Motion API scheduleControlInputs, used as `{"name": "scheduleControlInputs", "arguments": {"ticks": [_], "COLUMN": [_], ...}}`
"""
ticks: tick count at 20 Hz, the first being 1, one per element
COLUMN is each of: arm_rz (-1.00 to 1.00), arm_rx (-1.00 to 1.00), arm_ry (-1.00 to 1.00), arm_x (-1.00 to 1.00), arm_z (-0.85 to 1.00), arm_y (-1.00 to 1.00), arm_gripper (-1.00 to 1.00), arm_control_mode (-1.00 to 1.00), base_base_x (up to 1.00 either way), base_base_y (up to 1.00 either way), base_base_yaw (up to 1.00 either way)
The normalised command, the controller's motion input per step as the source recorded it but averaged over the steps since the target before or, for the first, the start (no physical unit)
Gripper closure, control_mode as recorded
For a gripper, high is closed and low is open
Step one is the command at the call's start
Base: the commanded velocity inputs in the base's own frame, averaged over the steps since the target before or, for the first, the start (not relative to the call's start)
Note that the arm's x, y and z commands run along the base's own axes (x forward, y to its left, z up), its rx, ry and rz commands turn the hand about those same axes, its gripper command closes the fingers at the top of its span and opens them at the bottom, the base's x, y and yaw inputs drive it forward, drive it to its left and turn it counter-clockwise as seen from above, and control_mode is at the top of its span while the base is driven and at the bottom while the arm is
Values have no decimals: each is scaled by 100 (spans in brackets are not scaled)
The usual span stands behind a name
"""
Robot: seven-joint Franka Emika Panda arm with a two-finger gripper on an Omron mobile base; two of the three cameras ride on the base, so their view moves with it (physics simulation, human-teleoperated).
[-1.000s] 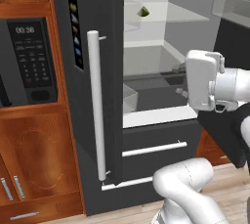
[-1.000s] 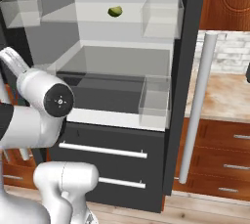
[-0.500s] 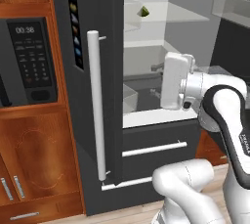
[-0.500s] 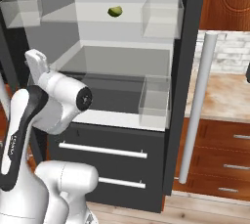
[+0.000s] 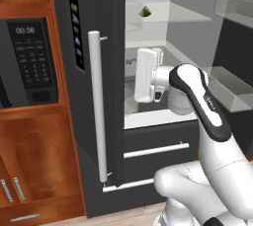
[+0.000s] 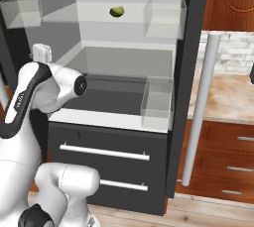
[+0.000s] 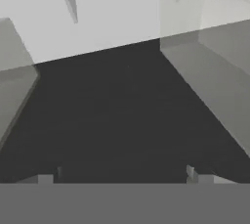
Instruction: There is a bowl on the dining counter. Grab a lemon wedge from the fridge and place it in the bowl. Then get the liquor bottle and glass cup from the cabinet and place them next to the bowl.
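The fridge stands open, and a small green lemon wedge [image 5: 146,11] [image 6: 117,11] lies on its upper glass shelf. My gripper [image 5: 131,74] is in front of the compartment one shelf lower, below the wedge and to its left in the left base view. In the hand view my gripper [image 7: 122,176] is open, its fingertips [image 7: 49,176] wide apart facing the dark inner side of the left fridge door with nothing between them. In the right base view the white hand [image 6: 42,52] shows behind the arm's elbow. The bowl, liquor bottle and glass cup are out of view.
The fridge door with its long handle [image 5: 96,106] stands close on the hand's left, beside a microwave [image 5: 29,57]. Clear door bins [image 6: 163,15] [image 6: 158,102] hang at the right. Two freezer drawers [image 6: 104,151] sit below, and a counter [image 6: 223,97] lies further right.
The arm has swung left and forward, carrying the hand across the front of the open fridge toward the inside of the left door. The gripper stayed open.
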Motion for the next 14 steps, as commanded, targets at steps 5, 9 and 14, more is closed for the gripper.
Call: {"name": "scheduleControlInputs", "arguments": {"ticks": [5,9,14], "arm_rz": [5,10,13], "arm_rx": [0,-8,-15], "arm_ry": [25,10,0], "arm_x": [49,7,-15], "arm_z": [0,0,0], "arm_y": [70,94,100], "arm_gripper": [-100,-100,-100], "arm_control_mode": [-100,-100,-100], "base_base_x": [0,0,0], "base_base_y": [0,0,0], "base_base_yaw": [0,0,0]}}
